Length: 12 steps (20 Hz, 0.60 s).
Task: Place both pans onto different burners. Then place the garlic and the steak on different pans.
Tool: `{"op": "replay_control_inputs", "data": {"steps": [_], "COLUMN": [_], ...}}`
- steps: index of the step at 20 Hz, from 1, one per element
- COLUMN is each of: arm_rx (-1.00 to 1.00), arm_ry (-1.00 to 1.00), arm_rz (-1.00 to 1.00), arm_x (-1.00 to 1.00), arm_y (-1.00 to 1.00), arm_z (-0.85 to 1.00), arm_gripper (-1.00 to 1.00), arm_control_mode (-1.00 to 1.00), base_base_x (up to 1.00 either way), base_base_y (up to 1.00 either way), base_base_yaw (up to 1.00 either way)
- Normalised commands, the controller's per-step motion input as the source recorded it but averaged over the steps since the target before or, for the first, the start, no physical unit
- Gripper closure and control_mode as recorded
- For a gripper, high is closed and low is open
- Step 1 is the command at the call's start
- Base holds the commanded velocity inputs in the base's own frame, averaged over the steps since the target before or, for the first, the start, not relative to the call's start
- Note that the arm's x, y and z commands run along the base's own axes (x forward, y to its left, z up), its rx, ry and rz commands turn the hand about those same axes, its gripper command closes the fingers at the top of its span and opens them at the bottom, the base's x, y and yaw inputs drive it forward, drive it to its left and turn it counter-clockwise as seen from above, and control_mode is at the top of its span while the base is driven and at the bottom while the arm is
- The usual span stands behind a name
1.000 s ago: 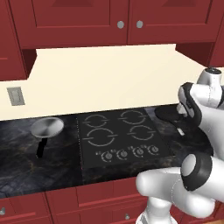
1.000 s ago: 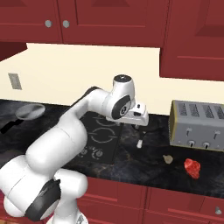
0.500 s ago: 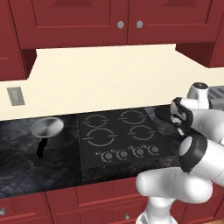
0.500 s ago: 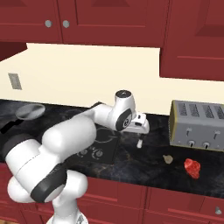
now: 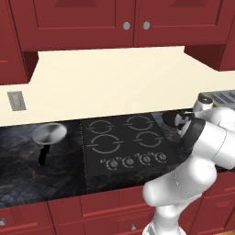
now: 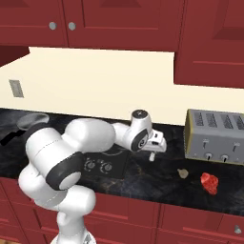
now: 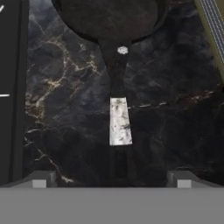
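The black pan lies on the dark marble counter right of the cooktop, its thin handle with the light tip running toward me. My gripper hovers open just above that handle, one finger tip on each side of its line, touching nothing. From the right base view the gripper hangs low beside the cooktop. The silver pan rests on the counter left of the cooktop, black handle toward the front. The burners are bare. Garlic and steak lie near the counter's front, right of the gripper.
A steel toaster stands at the back right, behind the garlic and steak. The cooktop's control knobs sit in a row along its front. Red cabinets hang above, and a wall socket is at the far left.
The arm has folded lower and the hand has come down toward the counter right of the cooktop. The gripper stays open. Pans, garlic and steak have not moved.
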Motion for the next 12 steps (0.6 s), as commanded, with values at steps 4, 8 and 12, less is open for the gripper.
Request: {"op": "replay_control_inputs", "data": {"steps": [4, 8, 12], "arm_rx": [0.00, 0.00, 0.00], "arm_ry": [0.00, 0.02, 0.05], "arm_rz": [0.00, 0.00, 0.00], "arm_x": [0.32, 0.28, 0.14], "arm_y": [-0.16, -0.06, 0.00], "arm_z": [-0.17, -0.01, -0.04], "arm_gripper": [-1.00, -1.00, -1.00], "arm_control_mode": [-1.00, -1.00, -1.00], "base_base_x": [0.00, 0.00, 0.00], "base_base_y": [0.00, 0.00, 0.00], "base_base_yaw": [0.00, 0.00, 0.00]}}
